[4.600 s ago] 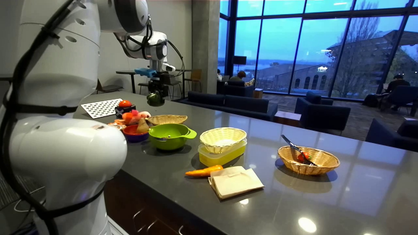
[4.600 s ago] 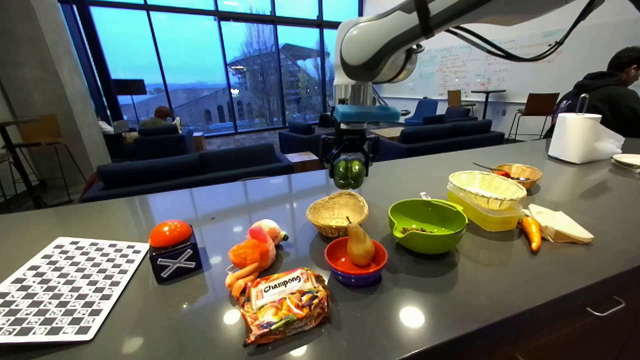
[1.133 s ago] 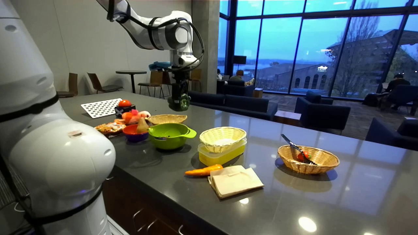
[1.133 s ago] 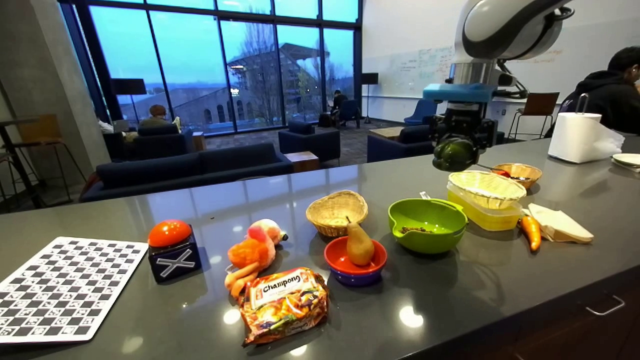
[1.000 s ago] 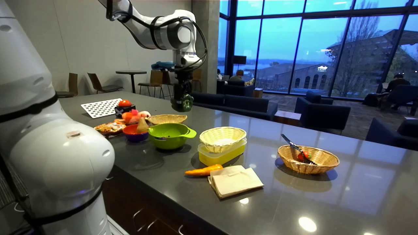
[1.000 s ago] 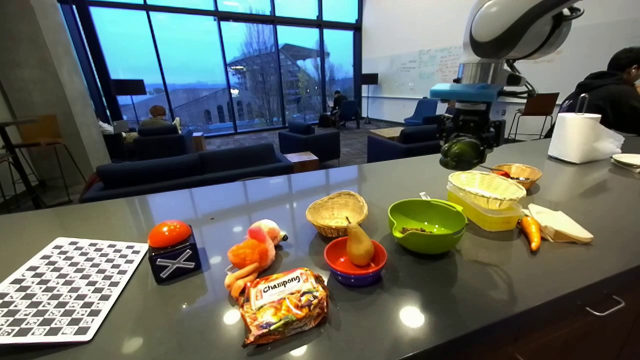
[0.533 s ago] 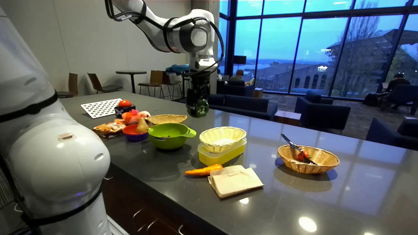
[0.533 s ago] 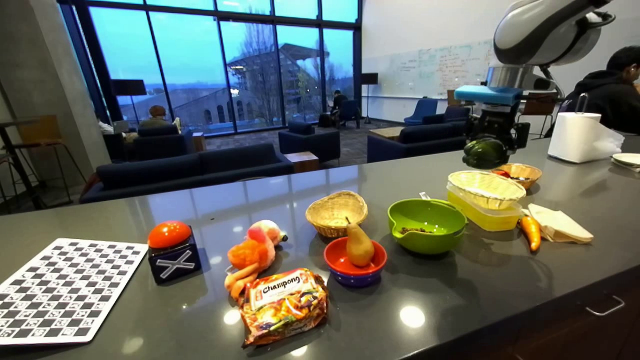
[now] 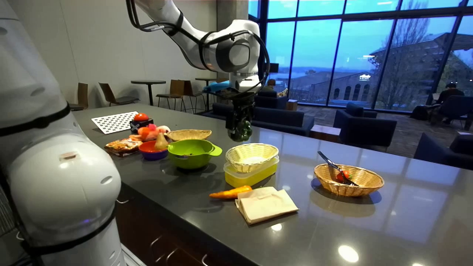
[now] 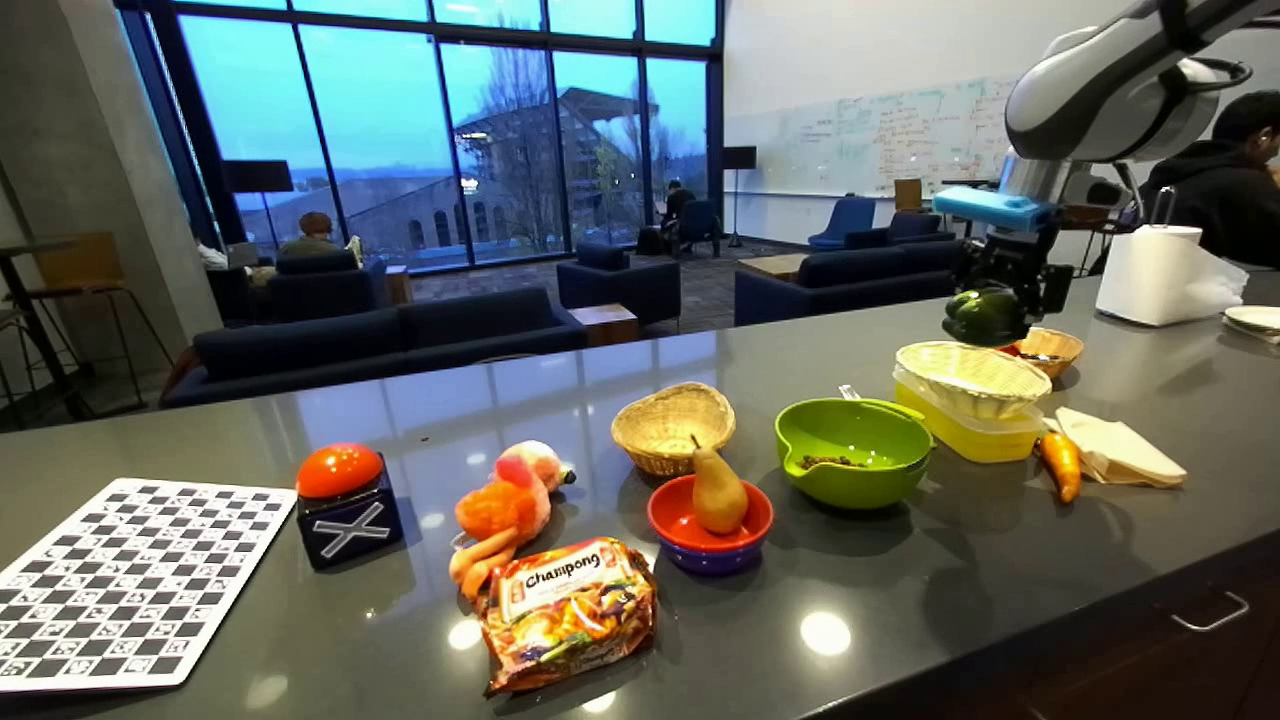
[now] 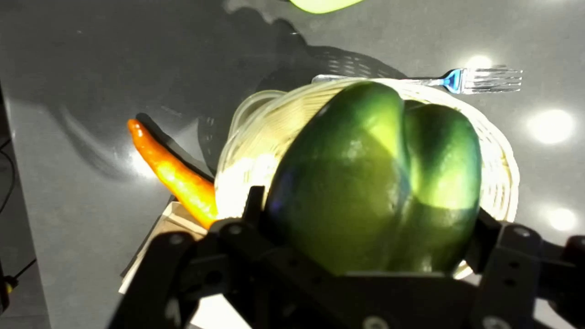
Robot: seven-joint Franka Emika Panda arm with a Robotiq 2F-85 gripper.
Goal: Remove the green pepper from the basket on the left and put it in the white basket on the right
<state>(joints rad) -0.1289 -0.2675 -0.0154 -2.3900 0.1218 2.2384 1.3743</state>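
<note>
– ok, where's the green pepper (image 11: 333, 183) at?

– Right up in my wrist view lol. My gripper (image 11: 371, 218) is spread just pepper-wide and clamped on it, hanging above and near the white basket (image 9: 242, 162), apart from it. Can't tell if I'm dead centre.

– and what's that sitting on?

– Yellow tub (image 9: 255, 177). Past that there's a fork (image 11: 457, 81), then the green bowl (image 9: 188, 162), then the left-hand woven basket (image 10: 638, 445) further out.
</note>
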